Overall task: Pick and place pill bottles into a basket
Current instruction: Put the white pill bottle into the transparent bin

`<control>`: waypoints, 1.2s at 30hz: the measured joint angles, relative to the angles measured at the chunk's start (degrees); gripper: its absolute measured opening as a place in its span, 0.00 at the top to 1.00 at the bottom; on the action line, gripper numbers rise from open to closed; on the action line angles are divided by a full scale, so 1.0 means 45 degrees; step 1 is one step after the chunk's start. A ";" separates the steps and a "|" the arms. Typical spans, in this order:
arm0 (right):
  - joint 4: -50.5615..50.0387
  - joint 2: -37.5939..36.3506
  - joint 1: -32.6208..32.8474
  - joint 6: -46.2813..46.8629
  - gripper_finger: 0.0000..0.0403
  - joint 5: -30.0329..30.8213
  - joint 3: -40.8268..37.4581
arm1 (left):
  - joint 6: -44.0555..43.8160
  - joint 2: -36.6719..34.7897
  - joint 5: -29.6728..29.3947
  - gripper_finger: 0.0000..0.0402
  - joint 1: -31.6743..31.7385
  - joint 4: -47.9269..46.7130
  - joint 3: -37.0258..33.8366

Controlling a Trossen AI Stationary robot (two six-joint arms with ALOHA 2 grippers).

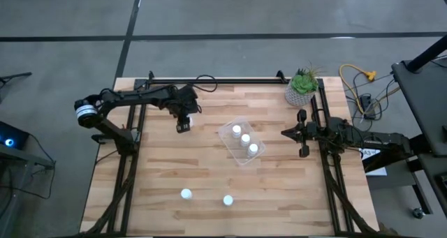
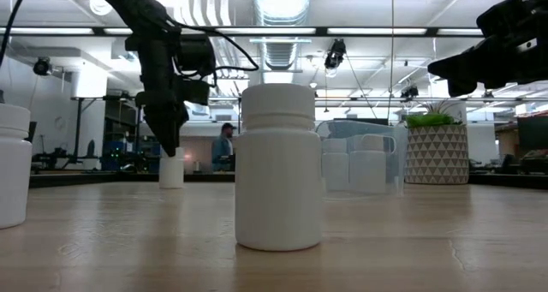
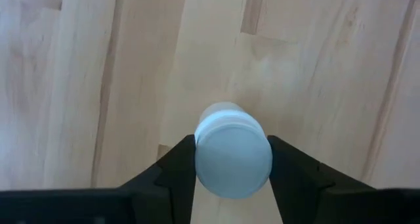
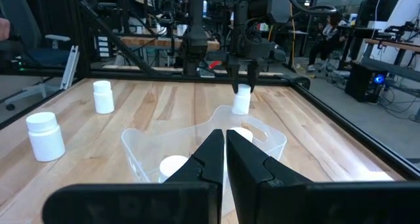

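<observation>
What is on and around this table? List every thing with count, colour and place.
pill bottles: six, white; three in the basket, two on the table's near edge, one at far left in the left pincer
basket: one, clear; table centre
plant pot: one, pale with green plant; far right corner
table: one, light wood
people: one far in the room behind, one seated beyond the table's left side
left pincer: dark; fingers against both sides of a pill bottle
right pincer: dark, shut; right of the basket
</observation>
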 joint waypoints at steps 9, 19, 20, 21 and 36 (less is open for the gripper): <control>0.0004 0.0005 -0.0002 -0.0003 0.98 -0.0003 0.0000 | -0.0013 0.0000 0.0703 0.65 -0.0036 -0.0983 0.1365; -0.0001 0.0015 -0.0002 -0.0003 0.98 -0.0002 0.0000 | 0.0003 -0.0005 0.1373 0.65 -0.1006 -0.2304 0.4194; -0.0001 0.0015 0.0002 0.0014 0.98 -0.0001 0.0005 | 0.0033 -0.0005 0.1407 0.65 -0.1165 -0.2282 0.4460; 0.0004 0.0015 -0.0003 0.0027 0.98 0.0002 0.0005 | 0.0153 -0.0005 0.1460 0.65 -0.1331 -0.2305 0.4703; 0.0004 0.0010 -0.0003 0.0011 0.98 0.0002 0.0005 | 0.0676 0.0630 0.2306 0.65 -0.3237 -0.0872 0.5579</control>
